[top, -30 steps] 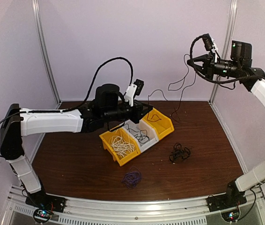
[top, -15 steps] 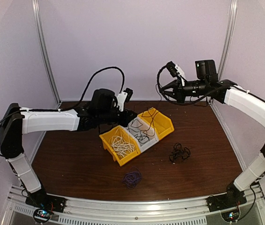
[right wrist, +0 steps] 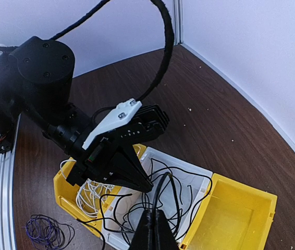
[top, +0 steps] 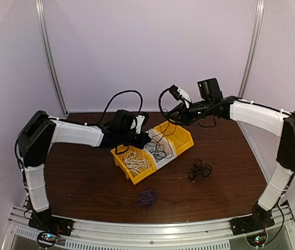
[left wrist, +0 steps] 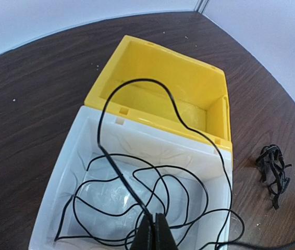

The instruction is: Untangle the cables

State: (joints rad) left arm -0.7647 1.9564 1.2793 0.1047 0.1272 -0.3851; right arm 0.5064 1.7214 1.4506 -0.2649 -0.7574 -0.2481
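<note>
A thin black cable (top: 159, 150) lies looped in the white middle bin (top: 169, 152), and shows in the left wrist view (left wrist: 163, 177). My left gripper (top: 146, 139) is over that bin, shut on this cable (left wrist: 156, 216). My right gripper (top: 164, 121) is well above the bins, toward the back of the far yellow one, shut on the same black cable (right wrist: 155, 216). A white cable (top: 136, 161) fills the near yellow bin (top: 117, 154). A black tangle (top: 200, 169) and a purple cable (top: 147, 197) lie on the table.
The far yellow bin (top: 185, 136) is empty inside (left wrist: 189, 88). The three bins stand in a diagonal row at mid table. Both arms reach over them from either side. Thick black arm cables loop above the wrists.
My right arm came down from high at the right toward the bins, bringing the black cable with it. My left gripper drew back and lowered over the white bin. The cable now lies in that bin.
</note>
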